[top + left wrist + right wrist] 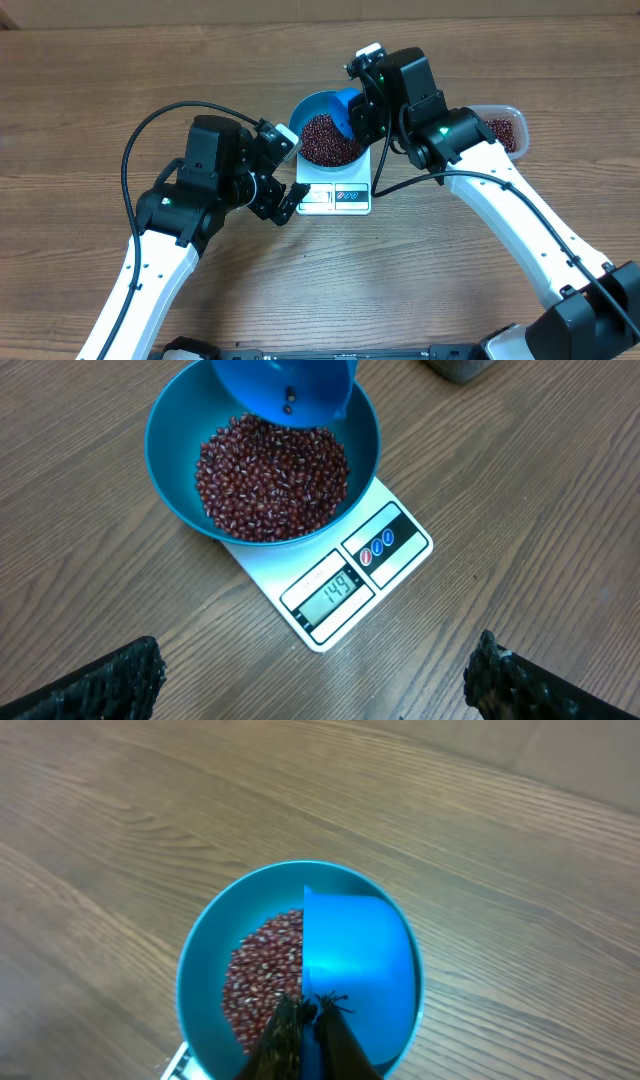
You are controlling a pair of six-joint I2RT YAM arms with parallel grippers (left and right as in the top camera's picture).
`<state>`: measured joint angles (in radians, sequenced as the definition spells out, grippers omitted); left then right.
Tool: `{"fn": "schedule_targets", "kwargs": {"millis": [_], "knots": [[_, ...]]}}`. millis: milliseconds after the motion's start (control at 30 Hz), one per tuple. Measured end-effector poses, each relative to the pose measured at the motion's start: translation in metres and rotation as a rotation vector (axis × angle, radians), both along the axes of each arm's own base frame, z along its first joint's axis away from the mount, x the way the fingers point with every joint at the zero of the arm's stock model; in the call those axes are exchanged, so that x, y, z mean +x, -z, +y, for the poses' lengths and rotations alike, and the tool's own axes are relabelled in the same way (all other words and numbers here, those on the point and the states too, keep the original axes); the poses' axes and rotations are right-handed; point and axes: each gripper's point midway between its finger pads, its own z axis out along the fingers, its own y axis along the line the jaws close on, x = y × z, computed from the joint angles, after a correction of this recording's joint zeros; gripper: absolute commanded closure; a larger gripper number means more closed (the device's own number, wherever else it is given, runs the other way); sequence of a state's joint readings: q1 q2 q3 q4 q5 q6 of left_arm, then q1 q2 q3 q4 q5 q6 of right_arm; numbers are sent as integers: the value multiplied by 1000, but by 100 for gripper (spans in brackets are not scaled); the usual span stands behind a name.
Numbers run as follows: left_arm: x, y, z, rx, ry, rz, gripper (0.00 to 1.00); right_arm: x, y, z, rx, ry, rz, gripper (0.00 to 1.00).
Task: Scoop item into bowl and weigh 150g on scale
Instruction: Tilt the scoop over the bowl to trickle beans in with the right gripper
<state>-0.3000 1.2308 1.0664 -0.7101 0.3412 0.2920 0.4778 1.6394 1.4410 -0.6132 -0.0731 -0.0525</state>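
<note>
The teal bowl (300,108) stands on the white scale (335,197), with a heap of red-brown beans (325,140) inside it. The scale's display (330,592) reads 149. My right gripper (362,112) is shut on the handle of a bright blue scoop (347,103), which is tilted over the far side of the bowl. In the right wrist view the scoop (355,960) covers the right half of the bowl (198,960), next to the beans (262,982). A couple of beans cling inside the scoop (290,385). My left gripper (294,171) stands open just left of the scale, holding nothing.
A clear plastic tub (505,125) holding more beans sits at the back right, partly behind the right arm. The left arm's cable (135,150) loops over the wooden table (80,100) at the left.
</note>
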Motion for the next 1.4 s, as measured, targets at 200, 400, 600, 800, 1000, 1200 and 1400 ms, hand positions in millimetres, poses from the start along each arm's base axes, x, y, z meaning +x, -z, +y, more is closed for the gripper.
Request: {"fn": "schedule_targets", "kwargs": {"millis": [200, 400, 600, 800, 1000, 1200, 1400], "knots": [[0, 0, 0, 0, 0, 0, 1, -6, -1, 9, 46, -35, 27, 96], [0, 0, 0, 0, 0, 0, 0, -7, -1, 11, 61, -42, 36, 97], [0, 0, 0, 0, 0, 0, 0, -8, -1, 11, 63, -42, 37, 96], [0, 0, 0, 0, 0, 0, 1, -8, -1, 12, 64, -41, 38, 96], [0, 0, 0, 0, 0, 0, 1, -8, -1, 12, 64, -41, 38, 96], [0, 0, 0, 0, 0, 0, 1, -8, -1, 11, 64, -40, 39, 96], [0, 0, 0, 0, 0, 0, 0, -8, -1, 12, 64, -41, 38, 96]]}}
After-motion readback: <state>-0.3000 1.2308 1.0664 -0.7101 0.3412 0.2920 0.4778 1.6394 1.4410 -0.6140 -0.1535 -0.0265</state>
